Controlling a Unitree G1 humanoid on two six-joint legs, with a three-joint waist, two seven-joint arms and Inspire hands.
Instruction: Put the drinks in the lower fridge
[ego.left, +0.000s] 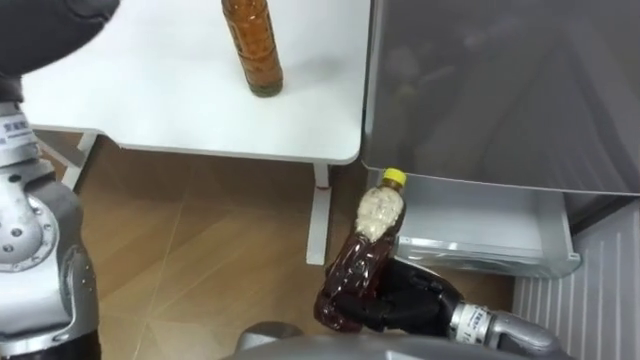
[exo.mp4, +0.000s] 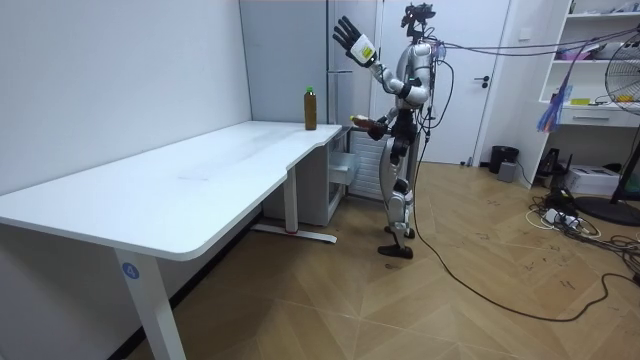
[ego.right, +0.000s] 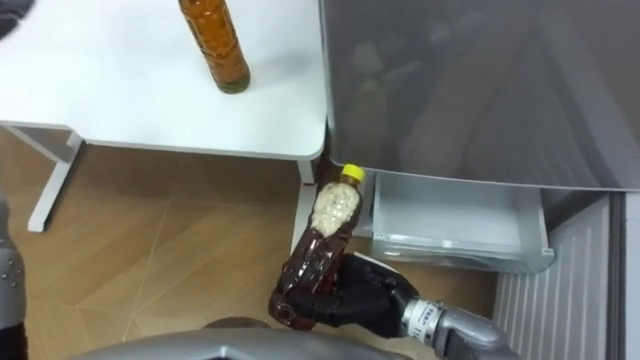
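My right hand (ego.left: 405, 300) is shut on a dark drink bottle (ego.left: 370, 245) with a yellow cap, held tilted at waist height, cap toward the fridge. Just beyond the cap, the lower fridge compartment (ego.left: 480, 225) stands pulled open, white inside. Above it is the grey fridge door (ego.left: 500, 90). A second, amber bottle (ego.left: 252, 45) stands upright on the white desk (ego.left: 150, 90) near its fridge-side end. In the room view I stand at the desk's far end facing the fridge, and my left hand (exo.mp4: 350, 40) is raised high and open, fingers spread.
The desk's white leg (ego.left: 318, 225) stands close to the left of the open compartment, over wooden floor. A ribbed white panel (ego.left: 590, 290) lies to the right of the compartment. Shelves and a fan (exo.mp4: 625, 80) stand farther off in the room.
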